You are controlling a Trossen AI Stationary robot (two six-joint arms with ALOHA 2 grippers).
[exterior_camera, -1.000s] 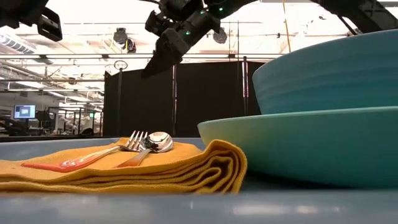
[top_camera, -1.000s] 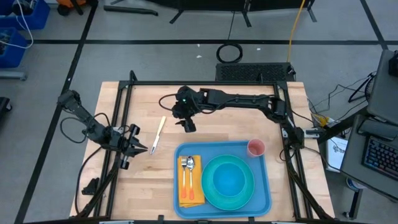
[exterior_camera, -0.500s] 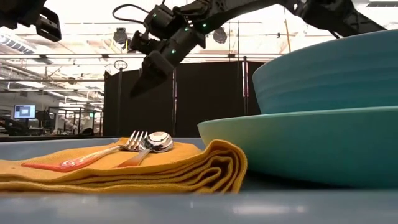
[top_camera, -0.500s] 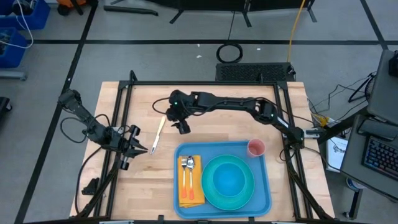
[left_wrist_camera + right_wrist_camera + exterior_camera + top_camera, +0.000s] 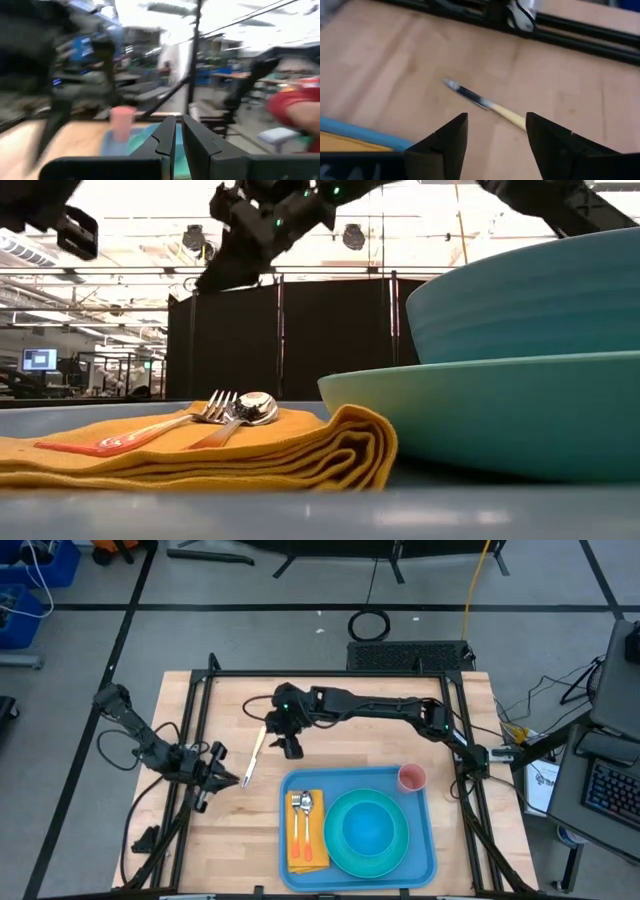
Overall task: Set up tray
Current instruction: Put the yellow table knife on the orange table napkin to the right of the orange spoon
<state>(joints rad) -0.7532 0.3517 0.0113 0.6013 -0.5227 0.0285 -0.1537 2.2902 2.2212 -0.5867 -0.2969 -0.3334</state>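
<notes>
Tray is sitting near-centre on the bench, carrying plate, bowl, napkin, fork, spoon, cup. Knife is lying outside, left. Right end effector, fingers apart, is hovering beside it; left end effector together.

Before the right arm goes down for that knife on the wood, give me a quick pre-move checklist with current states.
1. Right gripper open, nothing held: ok.
2. Cream-handled metal knife lies flat on the wooden table, ahead between the right fingers: ok.
3. Knife outside the large flat blue plastic tray: not ok, still to place.
4. Fork and spoon on the orange folded napkin: ok.
5. Left gripper shut, at the table's left edge, apart from the knife: ok.
</notes>
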